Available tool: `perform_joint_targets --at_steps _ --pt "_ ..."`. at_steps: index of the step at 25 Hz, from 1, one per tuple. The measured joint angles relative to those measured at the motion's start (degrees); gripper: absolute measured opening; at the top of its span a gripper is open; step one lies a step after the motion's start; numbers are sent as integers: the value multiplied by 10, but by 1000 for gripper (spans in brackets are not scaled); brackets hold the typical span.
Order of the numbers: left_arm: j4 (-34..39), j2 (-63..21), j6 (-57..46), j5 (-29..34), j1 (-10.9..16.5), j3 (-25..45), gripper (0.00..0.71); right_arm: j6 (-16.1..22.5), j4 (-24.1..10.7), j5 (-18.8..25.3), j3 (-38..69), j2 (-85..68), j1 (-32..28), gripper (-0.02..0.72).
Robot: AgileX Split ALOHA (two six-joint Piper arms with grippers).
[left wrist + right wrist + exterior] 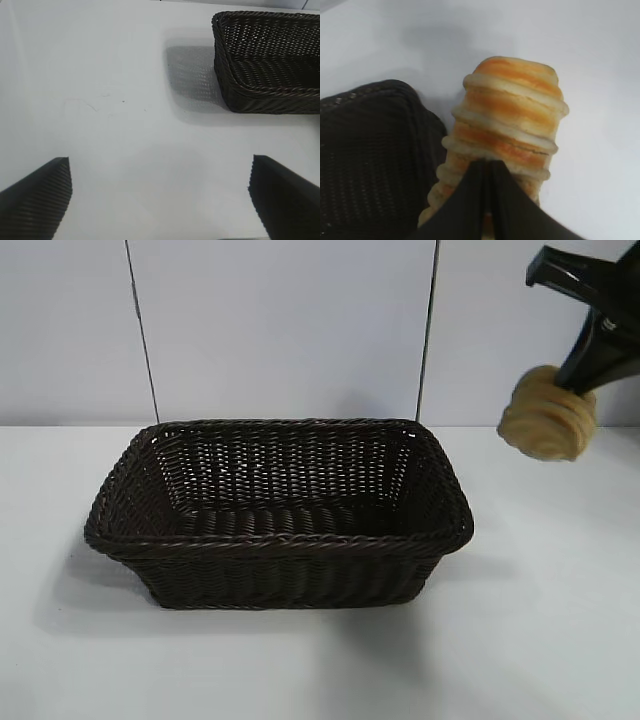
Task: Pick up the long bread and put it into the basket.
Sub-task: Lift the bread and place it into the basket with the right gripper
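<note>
The dark brown wicker basket (280,510) stands in the middle of the white table and holds nothing that I can see. My right gripper (578,380) is shut on the long bread (547,420), a ridged golden and pale loaf, and holds it in the air to the right of the basket's far right corner. In the right wrist view the loaf (510,115) sticks out past my closed fingers (470,200), with the basket (370,160) beside it. My left gripper (160,200) is open and empty over bare table, with the basket (270,60) ahead of it.
White table (540,620) all around the basket. A pale wall with two dark vertical seams (140,330) stands behind the table.
</note>
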Motion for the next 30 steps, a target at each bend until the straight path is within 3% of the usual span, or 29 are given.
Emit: perform_joint_targets --at_steps 6,11,15,17,20,23,26,30 --pt "0 0 0 0 0 0 695 0 -4 15 -87 102 88 22" --pt "0 0 0 0 0 0 695 -38 -50 58 -157 166 130 22" --pt "0 0 0 0 0 0 695 -147 -63 70 -184 197 137 22" --pt "0 0 0 0 0 0 695 -227 -68 68 -187 206 138 22" --pt "0 0 0 0 0 0 695 -380 -64 62 -188 213 139 22" --pt "0 0 0 0 0 0 695 -478 -37 51 -188 218 140 22" --pt "0 0 0 0 0 0 695 -508 -20 46 -188 234 140 22" --pt "0 0 0 0 0 0 695 -512 -5 41 -189 270 140 22"
